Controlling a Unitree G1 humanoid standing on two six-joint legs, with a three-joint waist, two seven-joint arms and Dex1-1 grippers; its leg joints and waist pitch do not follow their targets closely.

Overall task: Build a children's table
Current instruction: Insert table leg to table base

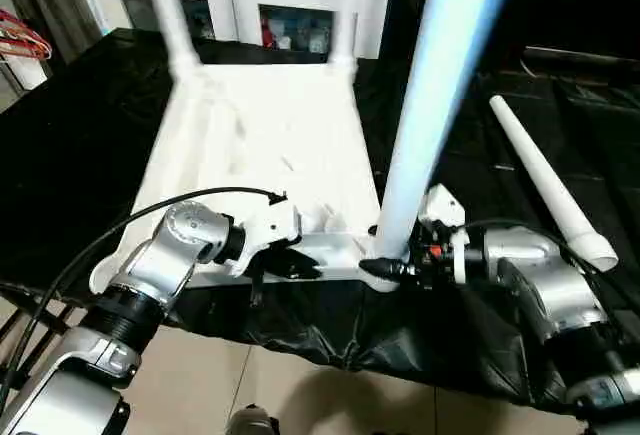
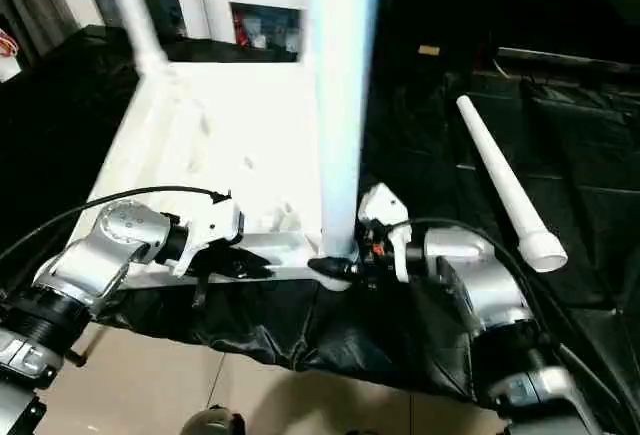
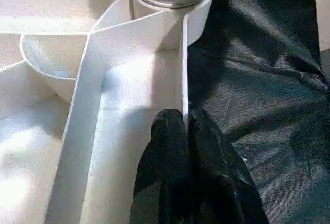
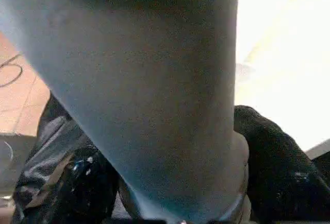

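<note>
The light, stiff, slippery plastic children's table handles best as now: left gripper pinching its thin near rim, right gripper straddling the leg low by its socket.

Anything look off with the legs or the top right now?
The near-right leg leans right of vertical in its corner socket, not yet straight, with the right hand around its base. The left hand pinches the table's rim. A fourth leg lies loose on the black cloth.

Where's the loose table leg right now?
The loose leg lies on the black cloth on the robot's right, beside the upturned tabletop.
</note>
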